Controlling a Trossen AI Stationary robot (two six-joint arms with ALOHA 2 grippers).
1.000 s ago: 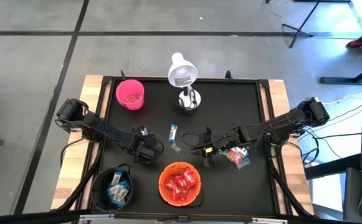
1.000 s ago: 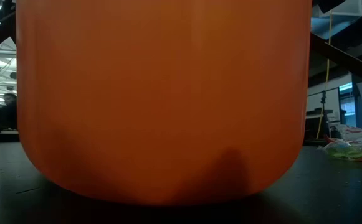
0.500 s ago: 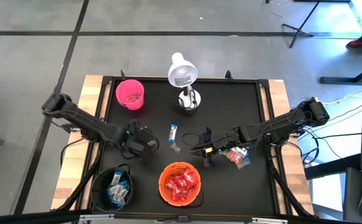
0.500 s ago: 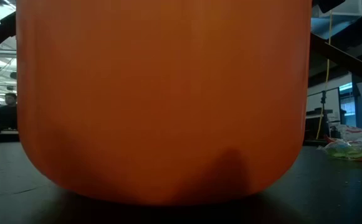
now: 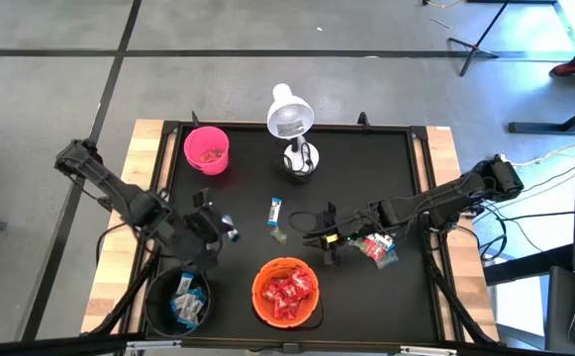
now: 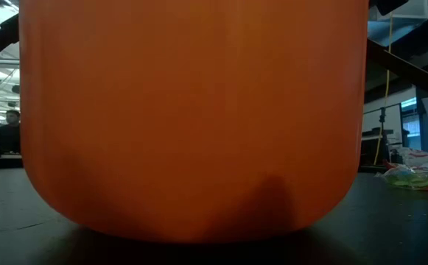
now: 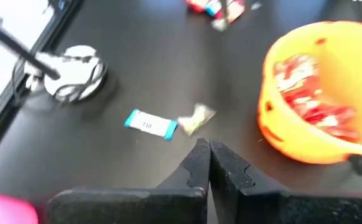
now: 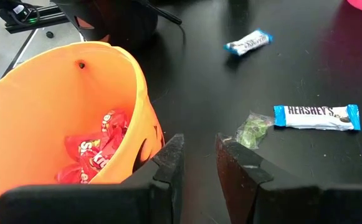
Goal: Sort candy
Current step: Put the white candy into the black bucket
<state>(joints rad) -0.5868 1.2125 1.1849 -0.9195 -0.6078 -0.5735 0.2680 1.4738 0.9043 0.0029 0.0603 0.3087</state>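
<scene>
Candy (image 8: 316,117) lettering in right wrist view

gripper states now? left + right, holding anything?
Left end effector: shut, nothing visibly held.
Right end effector: open, empty, beside the orange bowl.

Candy's spread all over the black surface (image 5: 386,173): a flat blue-and-white wrapped bar (image 5: 275,210) lies mid-table with a crumpled greenish clear-wrapped sweet (image 5: 279,235) just beside it, another small blue-and-white wrapped piece (image 5: 229,226) sits off to the left, and a little heap of red and silvery wrapped sweets (image 5: 377,247) lies on the right. Red wrapped ones (image 5: 287,294) fill the orange bowl.
</scene>
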